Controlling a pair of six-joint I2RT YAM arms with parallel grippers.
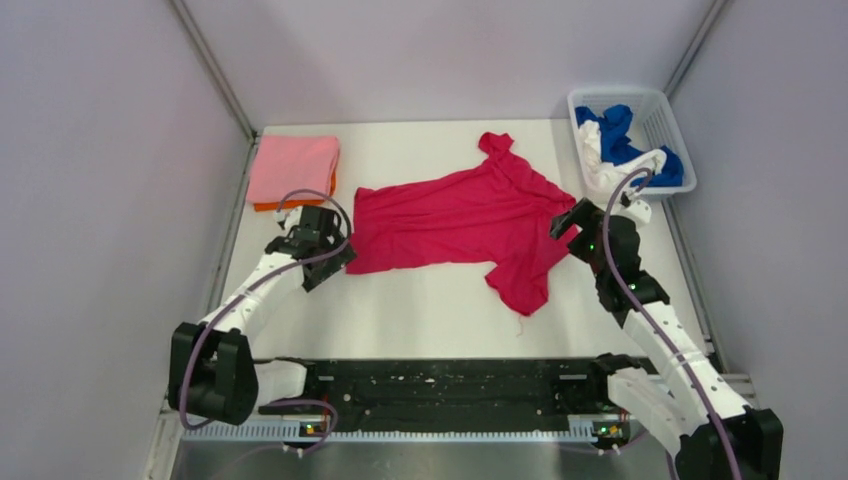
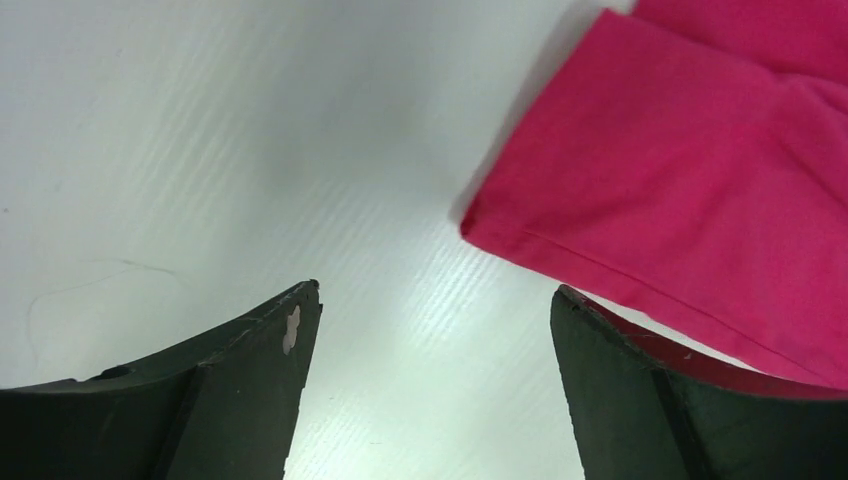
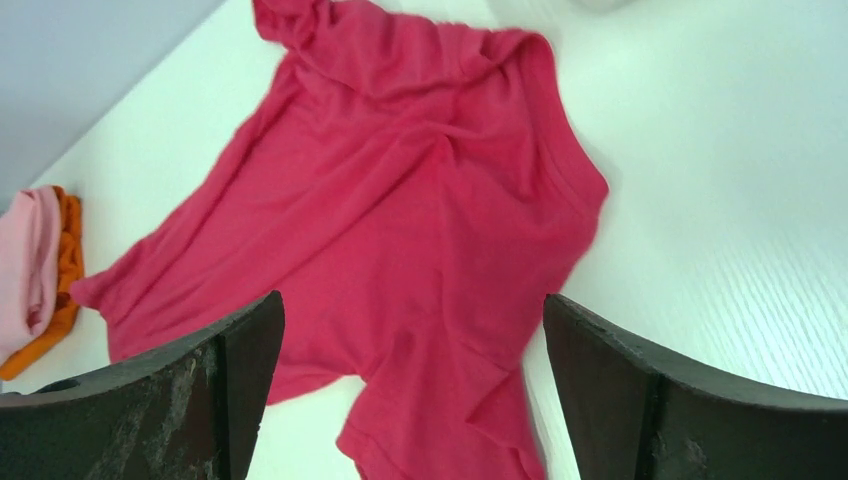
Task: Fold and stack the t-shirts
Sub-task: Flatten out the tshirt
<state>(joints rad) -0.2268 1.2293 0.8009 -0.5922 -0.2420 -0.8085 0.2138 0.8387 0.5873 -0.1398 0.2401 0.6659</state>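
A crimson-pink t-shirt lies spread and wrinkled on the middle of the white table. It also shows in the left wrist view and the right wrist view. My left gripper is open and empty, low over the table at the shirt's left hem corner. My right gripper is open and empty above the shirt's right side, near its collar. A folded light pink shirt lies on a folded orange shirt at the back left. Blue and white shirts are bunched in the basket.
A white mesh basket stands at the back right corner. Grey walls close in the table on the left, back and right. A black rail runs along the near edge between the arm bases.
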